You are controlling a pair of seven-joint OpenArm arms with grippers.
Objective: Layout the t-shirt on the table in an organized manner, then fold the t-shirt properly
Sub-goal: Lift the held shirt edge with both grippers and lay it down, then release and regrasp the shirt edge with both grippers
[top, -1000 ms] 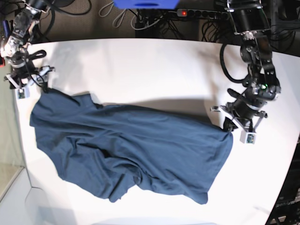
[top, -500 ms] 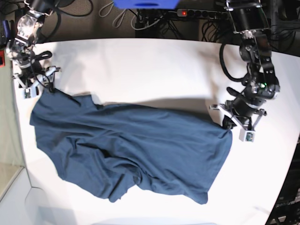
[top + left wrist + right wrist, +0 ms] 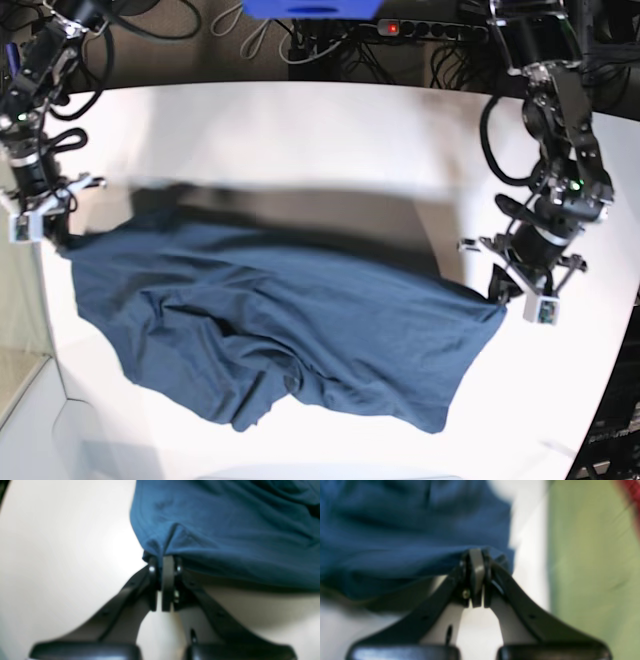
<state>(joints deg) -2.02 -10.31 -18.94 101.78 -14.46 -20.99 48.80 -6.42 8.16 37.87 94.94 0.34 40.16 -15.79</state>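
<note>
The dark navy t-shirt (image 3: 270,320) lies crumpled across the white table (image 3: 300,130), its far edge stretched taut and raised between both grippers, with a shadow under it. On the right of the base view my left gripper (image 3: 497,296) is shut on the shirt's right corner. The left wrist view shows its jaws (image 3: 165,560) pressed together on a pinch of blue cloth (image 3: 225,525). At the left table edge my right gripper (image 3: 62,238) is shut on the shirt's left corner. In the right wrist view, its jaws (image 3: 476,555) clamp the cloth (image 3: 407,530).
A black power strip with a red light (image 3: 392,28), cables and a blue object (image 3: 310,8) lie beyond the table's far edge. The table's left edge runs right beside the right gripper, with greenish floor (image 3: 590,555) past it. The left gripper is near the table's right edge.
My right gripper has shut on the shirt's left corner. The left gripper has drawn its corner up, stretching and lifting the far edge.
</note>
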